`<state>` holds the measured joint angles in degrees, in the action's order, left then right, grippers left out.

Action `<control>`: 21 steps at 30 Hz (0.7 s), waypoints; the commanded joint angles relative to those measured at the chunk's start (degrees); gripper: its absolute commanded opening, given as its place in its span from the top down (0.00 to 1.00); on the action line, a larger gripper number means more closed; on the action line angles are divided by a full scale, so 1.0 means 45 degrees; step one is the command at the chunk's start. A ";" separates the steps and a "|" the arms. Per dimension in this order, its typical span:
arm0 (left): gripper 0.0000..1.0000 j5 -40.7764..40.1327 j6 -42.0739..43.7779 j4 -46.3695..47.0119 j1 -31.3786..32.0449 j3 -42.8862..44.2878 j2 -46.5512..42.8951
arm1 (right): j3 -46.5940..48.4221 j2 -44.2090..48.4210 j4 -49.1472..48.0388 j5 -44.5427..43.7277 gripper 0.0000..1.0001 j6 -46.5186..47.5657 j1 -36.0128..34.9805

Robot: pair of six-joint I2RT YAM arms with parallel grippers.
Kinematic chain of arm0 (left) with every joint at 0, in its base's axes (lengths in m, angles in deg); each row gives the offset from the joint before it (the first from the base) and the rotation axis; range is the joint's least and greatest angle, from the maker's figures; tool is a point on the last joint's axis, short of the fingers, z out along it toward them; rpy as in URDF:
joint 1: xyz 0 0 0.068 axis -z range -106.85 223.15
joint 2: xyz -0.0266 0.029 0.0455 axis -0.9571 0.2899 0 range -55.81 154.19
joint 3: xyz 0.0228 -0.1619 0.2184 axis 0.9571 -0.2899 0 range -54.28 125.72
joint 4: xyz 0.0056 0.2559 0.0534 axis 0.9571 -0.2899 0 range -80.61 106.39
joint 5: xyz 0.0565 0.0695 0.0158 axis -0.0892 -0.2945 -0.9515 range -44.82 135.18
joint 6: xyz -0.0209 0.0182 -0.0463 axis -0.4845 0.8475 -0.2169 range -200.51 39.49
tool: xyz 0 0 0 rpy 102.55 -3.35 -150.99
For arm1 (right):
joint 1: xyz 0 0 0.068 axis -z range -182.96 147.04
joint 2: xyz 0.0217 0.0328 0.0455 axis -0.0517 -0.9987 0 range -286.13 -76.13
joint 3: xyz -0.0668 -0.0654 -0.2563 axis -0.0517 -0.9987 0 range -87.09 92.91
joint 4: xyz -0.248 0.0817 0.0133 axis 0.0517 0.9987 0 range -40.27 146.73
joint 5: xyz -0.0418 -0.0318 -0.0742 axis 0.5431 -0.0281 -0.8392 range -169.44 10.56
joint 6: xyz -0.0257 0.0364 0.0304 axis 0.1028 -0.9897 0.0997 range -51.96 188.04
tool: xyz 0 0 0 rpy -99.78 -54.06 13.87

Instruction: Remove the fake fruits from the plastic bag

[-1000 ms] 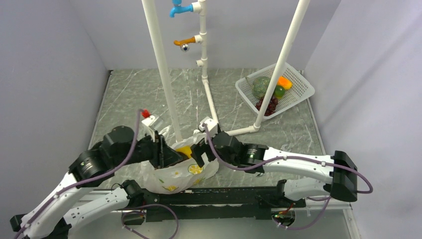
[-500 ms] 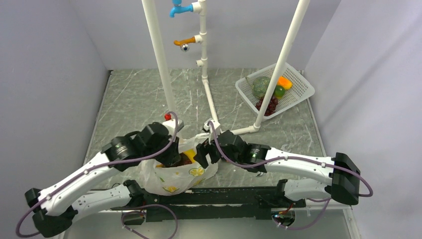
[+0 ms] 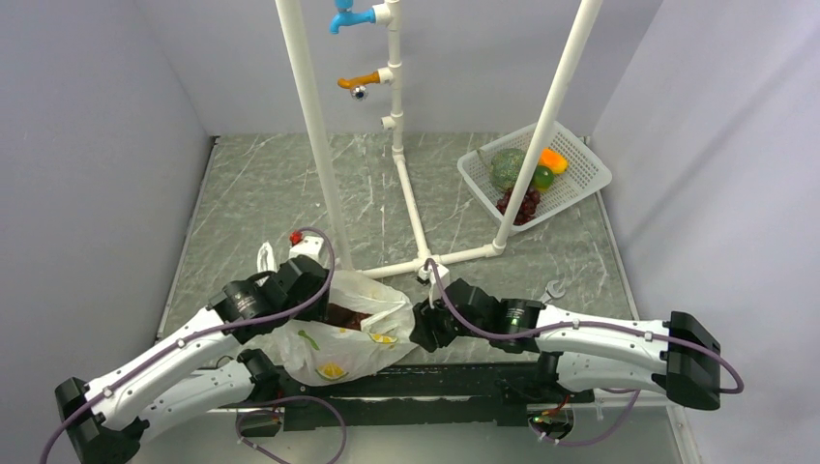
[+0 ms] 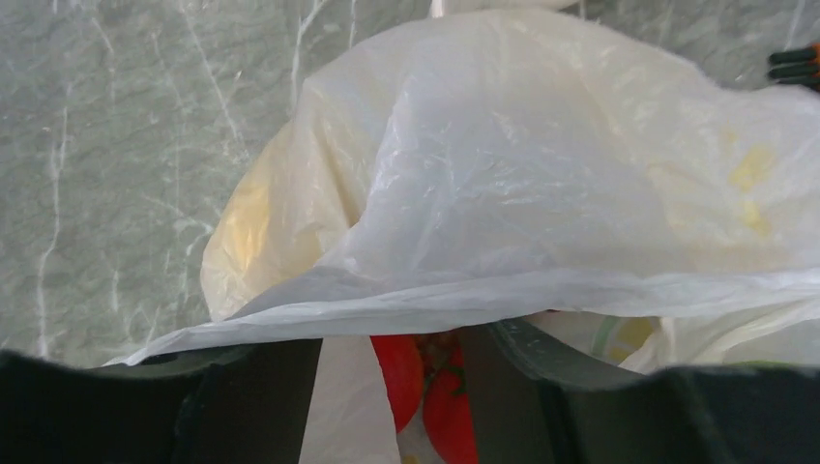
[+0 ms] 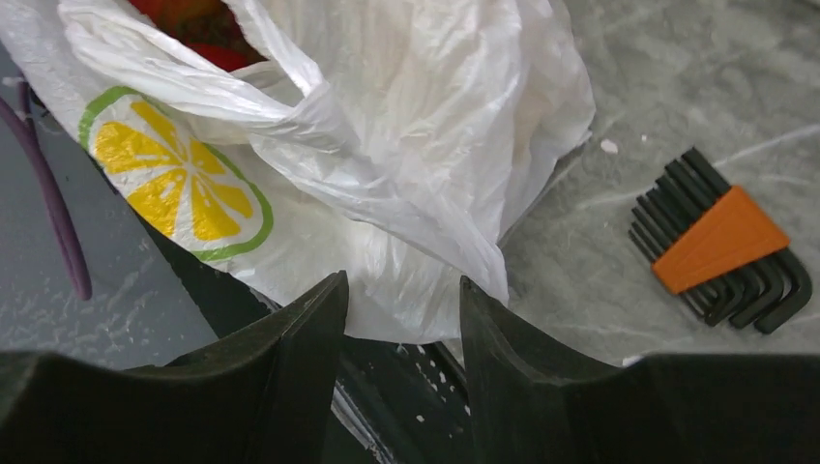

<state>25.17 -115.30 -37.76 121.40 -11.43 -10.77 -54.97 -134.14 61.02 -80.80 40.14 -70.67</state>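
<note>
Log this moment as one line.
left gripper open at bag mouth | right gripper open at bag edge | red fruit inside bag

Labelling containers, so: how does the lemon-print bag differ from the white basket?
The plastic bag is soft, crumpled film at the near edge of the table; the basket is rigid, perforated, at the far right. The bag carries lemon prints; the basket is plain white. Both hold fake fruit.
</note>
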 commanded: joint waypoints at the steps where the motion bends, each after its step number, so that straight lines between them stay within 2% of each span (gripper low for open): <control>1: 0.40 0.0380 -0.0483 0.1682 -0.0116 -0.0237 -0.0590 | 0.0356 -0.0239 0.0355 0.0116 0.51 -0.0753 -0.0044; 4: 0.37 0.1516 -0.0865 0.2241 -0.0113 -0.0561 -0.1121 | 0.1178 -0.0109 0.0065 0.1176 0.47 -0.0017 -0.0038; 8: 0.37 0.1922 -0.1690 0.2522 -0.0110 -0.1389 -0.2348 | 0.2168 0.0015 -0.1015 0.3889 0.31 0.0920 -0.0085; 13: 0.34 0.1754 -0.2523 0.2790 -0.0116 -0.2387 -0.4176 | 0.3278 -0.1134 -0.2848 0.5317 0.03 0.1311 -0.0357; 16: 0.30 0.1643 -0.2650 0.2958 -0.0115 -0.2620 -0.4953 | 0.3548 -0.2419 -0.4171 0.5584 0.01 0.1961 -0.0451; 21: 0.29 0.1548 -0.2524 0.2985 -0.0116 -0.2294 -0.4818 | 0.4278 -0.4128 -0.4681 0.5157 0.04 0.3719 -0.0988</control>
<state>32.28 -125.64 -27.07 121.16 -23.19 -33.27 -38.80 -148.42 45.63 -58.27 49.25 -73.11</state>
